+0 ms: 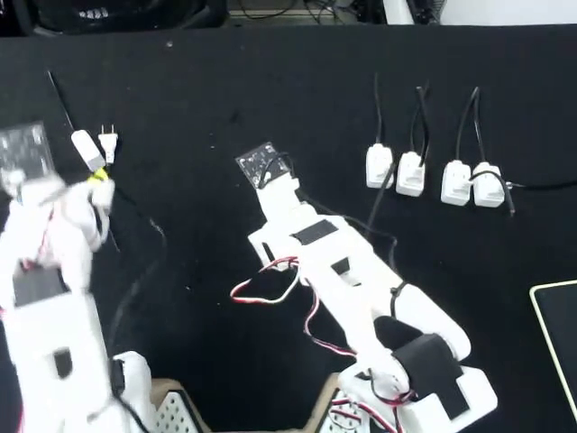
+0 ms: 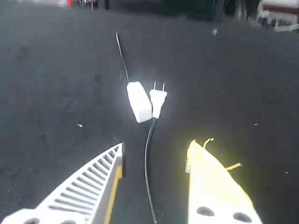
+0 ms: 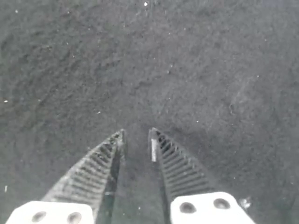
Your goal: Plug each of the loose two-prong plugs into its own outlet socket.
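Observation:
A loose white two-prong plug [image 2: 158, 100] lies on the black table beside a white outlet socket [image 2: 138, 101], prongs pointing away from me. Its black cable [image 2: 147, 163] runs back between the fingers of my left gripper [image 2: 156, 145], which is open and holds nothing, just short of the pair. From above, the plug [image 1: 108, 141] and socket [image 1: 87, 150] lie at the far left, with the left gripper [image 1: 96, 174] right in front of them. My right gripper [image 3: 137, 135] hangs over bare table with only a narrow gap between its fingers and nothing in it, at the table's middle [image 1: 261, 166].
Several white plug and socket blocks [image 1: 410, 173] with black cables lie in a row at the back right, two of them [image 1: 472, 184] pressed together. A dark tray with a yellow rim [image 1: 552, 336] sits at the right edge.

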